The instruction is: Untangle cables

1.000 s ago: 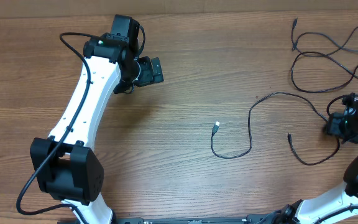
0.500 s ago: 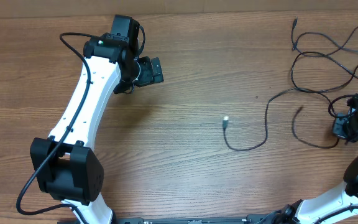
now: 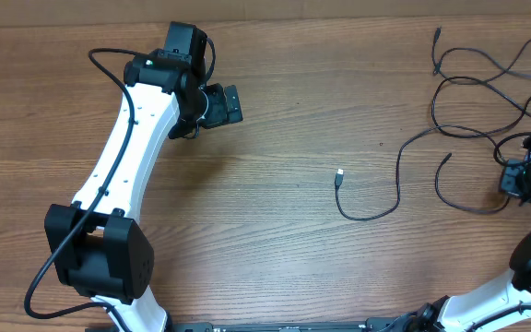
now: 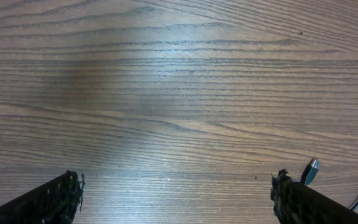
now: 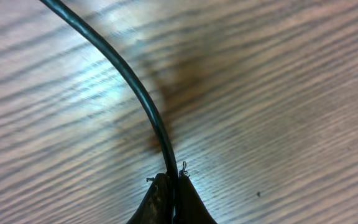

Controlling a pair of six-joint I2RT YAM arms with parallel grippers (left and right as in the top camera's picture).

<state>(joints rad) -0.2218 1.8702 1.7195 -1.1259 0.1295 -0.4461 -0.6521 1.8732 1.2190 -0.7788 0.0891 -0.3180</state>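
Note:
Several thin black cables lie on the wooden table at the right. One cable [image 3: 399, 175] runs from a small silver plug [image 3: 339, 173] in a loop and up toward the right edge. A second short cable [image 3: 445, 189] curves beside it. More cables [image 3: 487, 69] loop at the far right corner. My right gripper [image 3: 516, 180] is shut on a cable [image 5: 138, 93] that rises from between its fingertips [image 5: 173, 180]. My left gripper [image 3: 230, 104] is open and empty at the upper left; its fingertips [image 4: 176, 193] frame bare wood, with the silver plug [image 4: 312, 168] at the right.
The table [image 3: 275, 240] is brown wood. My left arm [image 3: 127, 138] reaches across the left side.
My right gripper has moved right with the cable. The loop and silver plug have been dragged rightward across the table. The left arm has not moved.

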